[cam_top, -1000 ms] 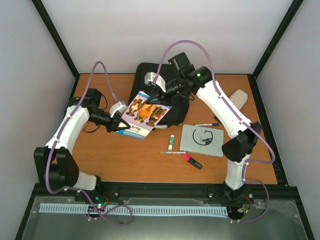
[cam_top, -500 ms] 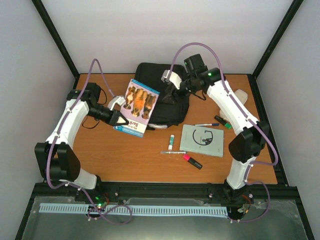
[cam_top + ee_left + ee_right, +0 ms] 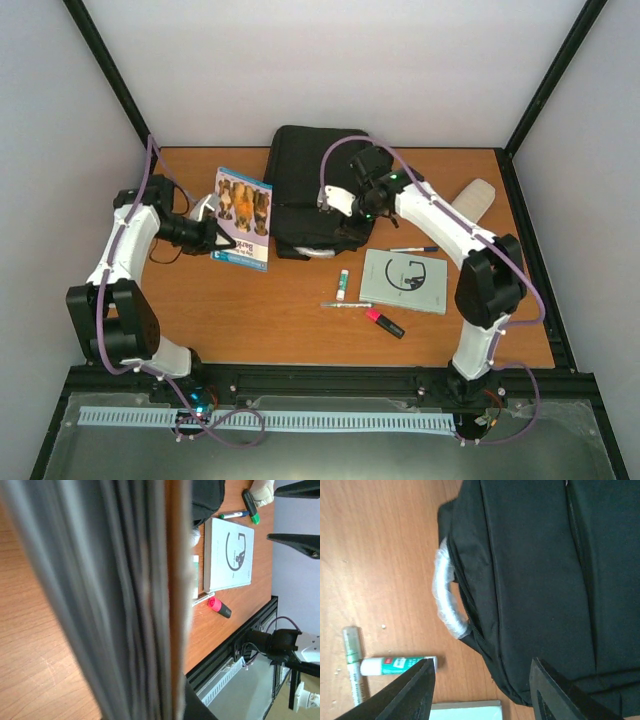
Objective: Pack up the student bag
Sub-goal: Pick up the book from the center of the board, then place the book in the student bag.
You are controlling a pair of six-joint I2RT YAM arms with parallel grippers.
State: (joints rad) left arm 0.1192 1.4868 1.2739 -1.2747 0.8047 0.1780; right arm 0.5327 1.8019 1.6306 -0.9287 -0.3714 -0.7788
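On the wooden table (image 3: 210, 320), a pink highlighter (image 3: 384, 323) lay nearest the arms' bases, with a thin pen (image 3: 346, 304) just beyond it and a glue stick (image 3: 342, 285) a little farther back. To their right sat a grey notebook (image 3: 404, 281), closed and flat, and a blue-capped pen (image 3: 413, 249) lay just past its far edge. Farther back on the left, the left gripper (image 3: 213, 236) pinched a picture book (image 3: 243, 218) by its lower near corner and held it tilted, its cover of brown animals facing the camera. The left wrist view showed the book's page edges, close and blurred. The book was just left of the student bag (image 3: 305, 175); whether the two touched could not be told. The black bag lay flat at the middle of the table's far side. Its silver-grey loop handle (image 3: 447, 597) pointed toward the glue stick. The right gripper (image 3: 481, 667) hung over the bag's near end, its fingers partly open and holding nothing. A pale oblong object (image 3: 476, 195) lay at the far right edge, well apart from the bag.
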